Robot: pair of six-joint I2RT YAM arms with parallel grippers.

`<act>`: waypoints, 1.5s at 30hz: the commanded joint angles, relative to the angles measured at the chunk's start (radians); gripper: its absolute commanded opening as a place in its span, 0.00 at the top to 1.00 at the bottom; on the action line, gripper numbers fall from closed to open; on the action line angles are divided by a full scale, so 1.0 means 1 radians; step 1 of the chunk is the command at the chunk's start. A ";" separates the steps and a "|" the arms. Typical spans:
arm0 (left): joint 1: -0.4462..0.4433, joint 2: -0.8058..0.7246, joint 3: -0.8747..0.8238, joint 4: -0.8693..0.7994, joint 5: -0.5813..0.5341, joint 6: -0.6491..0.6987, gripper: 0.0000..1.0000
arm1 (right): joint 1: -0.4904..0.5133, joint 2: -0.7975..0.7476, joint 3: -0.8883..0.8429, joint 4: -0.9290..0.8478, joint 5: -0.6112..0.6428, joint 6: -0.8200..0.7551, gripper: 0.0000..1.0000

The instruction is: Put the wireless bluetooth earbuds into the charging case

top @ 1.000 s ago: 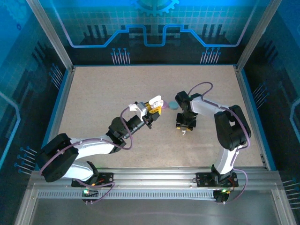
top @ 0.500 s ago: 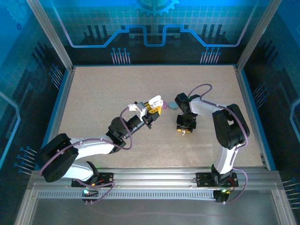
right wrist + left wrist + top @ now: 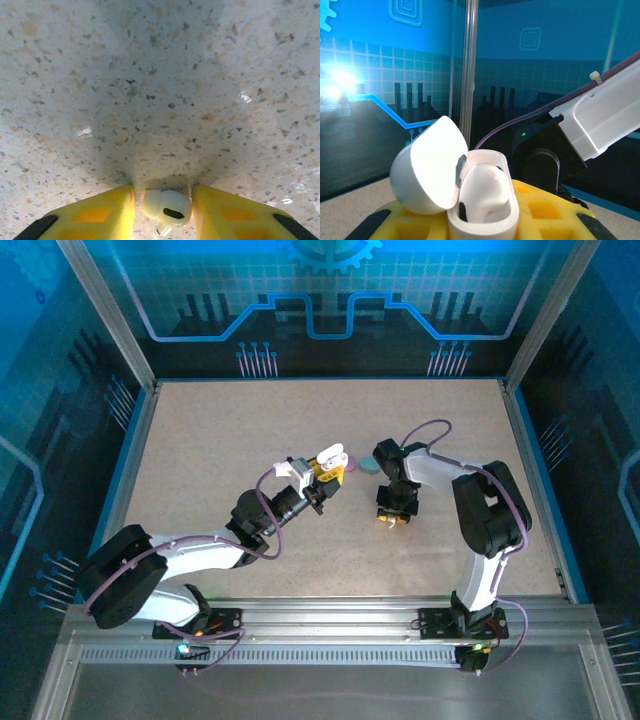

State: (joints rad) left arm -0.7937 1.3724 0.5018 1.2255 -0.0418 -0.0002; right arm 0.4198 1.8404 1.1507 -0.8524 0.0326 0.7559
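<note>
My left gripper (image 3: pixel 328 466) is shut on the white charging case (image 3: pixel 485 220), held up above the table with its lid (image 3: pixel 427 172) swung open to the left. One white earbud (image 3: pixel 485 192) sits inside the case. Right of it, my right gripper (image 3: pixel 392 522) points straight down at the table. A second white earbud (image 3: pixel 167 205) lies on the speckled surface between its yellow fingers (image 3: pixel 95 215). The jaws have drawn in on it: the right pad meets its side and the left pad is a sliver away.
A teal round case (image 3: pixel 369 466) lies flat on the table between the two grippers, with a pink one (image 3: pixel 345 462) just behind the held case. The right arm's white link (image 3: pixel 605 120) is well to the right of the left gripper. Frame posts and blue walls bound the table.
The right gripper's jaws have narrowed round the earbud on the table and the wrist has shifted slightly. The left gripper and the open case have stayed put.
</note>
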 commanded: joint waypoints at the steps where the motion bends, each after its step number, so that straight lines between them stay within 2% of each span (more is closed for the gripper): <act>1: 0.008 -0.016 0.007 0.048 -0.009 -0.009 0.76 | -0.002 -0.021 -0.018 0.010 0.049 0.009 0.64; 20: 0.008 -0.006 0.018 0.045 -0.002 -0.017 0.76 | -0.013 -0.040 -0.034 0.030 0.039 0.007 0.64; 36: 0.008 -0.004 0.017 0.045 -0.006 -0.015 0.77 | -0.013 -0.008 -0.037 0.046 0.007 -0.026 0.76; 40: 0.008 -0.005 0.015 0.044 -0.008 -0.015 0.77 | -0.012 -0.055 -0.036 0.049 0.014 -0.050 0.76; 45: 0.008 -0.006 0.019 0.027 -0.013 -0.013 0.76 | 0.007 -0.210 -0.011 0.061 0.064 -0.130 0.76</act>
State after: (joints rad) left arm -0.7937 1.3724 0.5018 1.2247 -0.0418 -0.0010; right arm 0.4171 1.7397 1.1248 -0.8024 0.0540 0.6804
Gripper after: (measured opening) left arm 0.243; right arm 0.243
